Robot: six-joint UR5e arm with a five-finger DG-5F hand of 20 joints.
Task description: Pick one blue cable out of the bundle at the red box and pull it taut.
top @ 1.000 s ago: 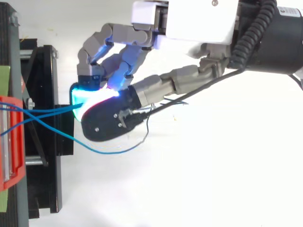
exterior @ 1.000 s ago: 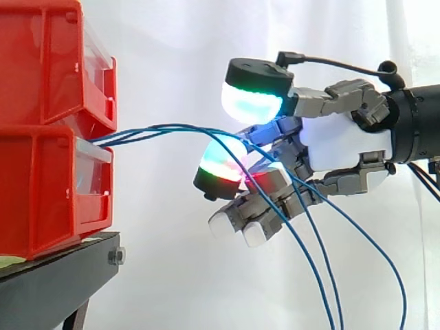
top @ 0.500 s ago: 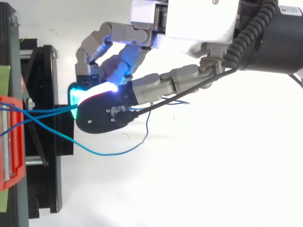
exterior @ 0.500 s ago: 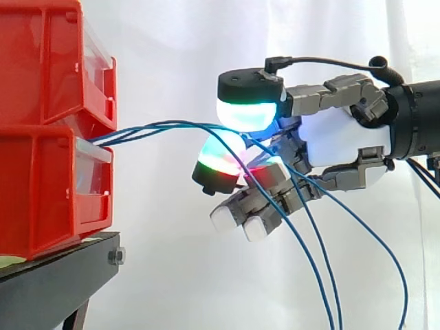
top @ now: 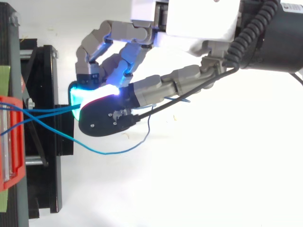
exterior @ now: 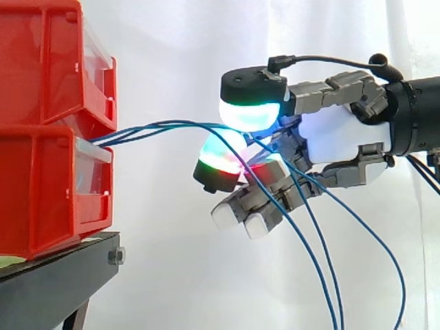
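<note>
Three thin blue cables (exterior: 158,128) run out of the gap between two stacked red bins (exterior: 55,185) and sag down at the lower right. My hand (exterior: 344,141) reaches in from the right. Its thumb pad (exterior: 251,113) sits just above a curled finger's pad (exterior: 220,165), and the cables pass through the narrow gap between them. The other fingers curl below. From above, two cables (top: 47,112) lead straight into the pads of the hand (top: 199,19), and a third (top: 109,152) loops slack below it. Which cable is pinched is hidden by the pads.
The bins stand on a black stand (exterior: 55,275) at the left, whose frame (top: 47,142) sticks out toward the hand. A white curtain hangs behind. There is free room below and to the right of the hand.
The thumb has come down toward the finger pad, narrowing the gap over the cables. The hand has barely shifted otherwise, and the cables still sag.
</note>
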